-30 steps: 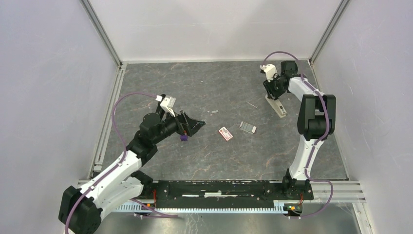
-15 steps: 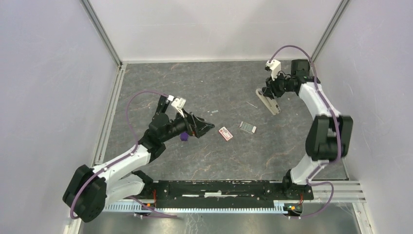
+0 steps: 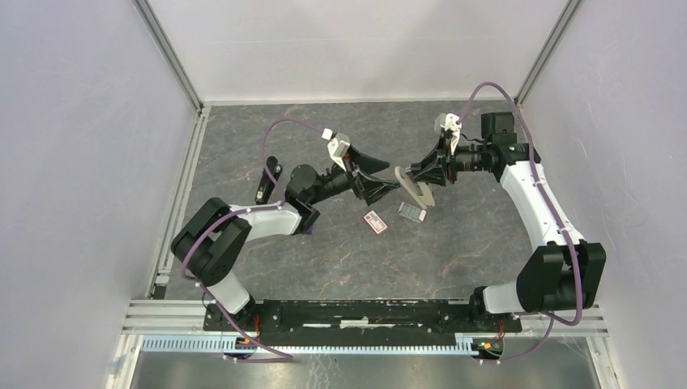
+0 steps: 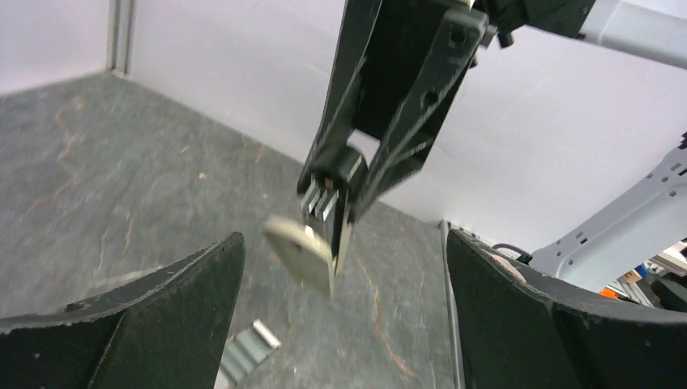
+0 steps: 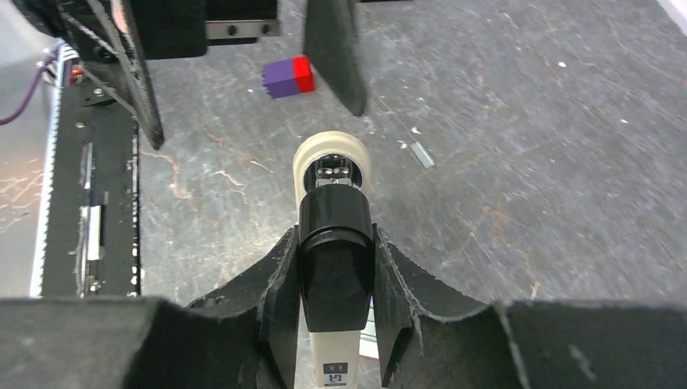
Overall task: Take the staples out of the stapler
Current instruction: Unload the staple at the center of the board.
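While the right gripper (image 5: 336, 247) pinches it, the black-over-beige stapler (image 5: 332, 170) faces the spread left gripper (image 3: 393, 177).

The left arm (image 3: 259, 215) and right arm (image 3: 536, 203) share white links, black joints, and a looping purple cable (image 3: 494, 87) each.

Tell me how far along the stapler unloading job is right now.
Done: one strip of staples already lies on the table. In hand: the right gripper is shut on the stapler, holding it off the table with its end toward the wide-open left gripper. Left: the left gripper has not touched the stapler yet, and the views do not show whether more staples are inside.
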You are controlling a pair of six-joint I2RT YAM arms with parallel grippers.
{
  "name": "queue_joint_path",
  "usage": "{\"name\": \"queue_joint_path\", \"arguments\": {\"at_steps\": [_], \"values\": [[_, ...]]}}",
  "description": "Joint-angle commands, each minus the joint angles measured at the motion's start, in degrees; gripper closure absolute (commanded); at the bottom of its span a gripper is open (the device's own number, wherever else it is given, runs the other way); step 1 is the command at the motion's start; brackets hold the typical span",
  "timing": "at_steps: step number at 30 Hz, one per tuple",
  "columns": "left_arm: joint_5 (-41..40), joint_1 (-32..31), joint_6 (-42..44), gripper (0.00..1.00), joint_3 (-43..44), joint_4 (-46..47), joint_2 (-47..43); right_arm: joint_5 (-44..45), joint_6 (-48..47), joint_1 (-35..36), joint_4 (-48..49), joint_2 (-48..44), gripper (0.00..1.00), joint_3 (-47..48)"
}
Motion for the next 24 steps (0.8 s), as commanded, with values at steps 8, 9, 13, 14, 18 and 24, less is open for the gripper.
{"name": "queue_joint_path", "arguments": {"at_steps": [8,9,13,14,18,24], "values": [[9.00,-1.76,-1.58,0.16,8.41,10.96,6.64,-12.44,-6.34,1.22,-4.88,-2.44,1.00,2.10],[10.13,-1.84,-1.96,0.19,8.78,11.06,6.93,-12.84,-6.35,1.21,-5.12,-2.26,1.00,2.27],[11.89,-1.85,-2.41,0.30,8.97,10.91,7.32,-13.75,-5.86,1.21,-5.18,-1.99,1.00,3.25],[12.07,-1.85,-2.18,0.32,8.77,10.85,7.38,-13.96,-5.53,1.20,-4.94,-1.94,1.00,3.40],[12.03,-1.85,-1.63,0.70,8.34,9.28,7.50,-14.99,-4.61,1.18,-4.65,-1.70,1.00,4.30],[7.22,0.67,-0.40,0.98,2.96,10.24,5.03,-17.63,0.91,-3.47,-1.18,-3.21,1.00,6.68]]}}
